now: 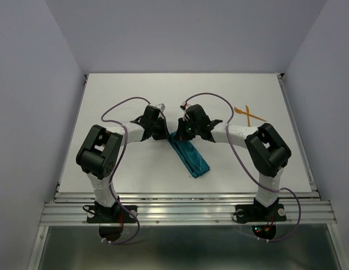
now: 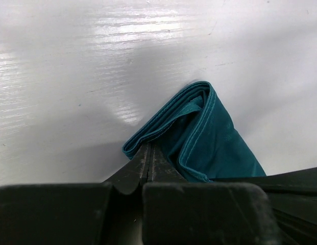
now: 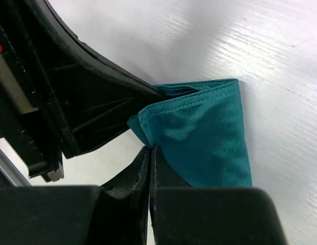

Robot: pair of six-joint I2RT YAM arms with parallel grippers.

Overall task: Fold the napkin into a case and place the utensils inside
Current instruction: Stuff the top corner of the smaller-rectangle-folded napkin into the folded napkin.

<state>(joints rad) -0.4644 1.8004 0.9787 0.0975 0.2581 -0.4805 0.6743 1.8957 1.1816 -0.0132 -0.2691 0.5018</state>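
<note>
The teal napkin point(image 1: 192, 157) lies mid-table, folded into a narrow strip that slants from the grippers toward the near right. At its far end both grippers meet. My left gripper point(image 1: 167, 135) is shut, and its tips point(image 2: 149, 149) pinch the layered edge of the napkin point(image 2: 209, 138). Pinching a corner of the napkin point(image 3: 204, 138) is my right gripper point(image 1: 181, 134), whose shut tips point(image 3: 152, 149) sit close beside the left arm's black finger point(image 3: 97, 102). The two orange utensils point(image 1: 250, 115) lie crossed on the table at the far right, away from both grippers.
The white table point(image 1: 123, 101) is bounded by grey walls at the back and sides, with a metal rail point(image 1: 185, 211) along the near edge. Purple cables loop over both arms.
</note>
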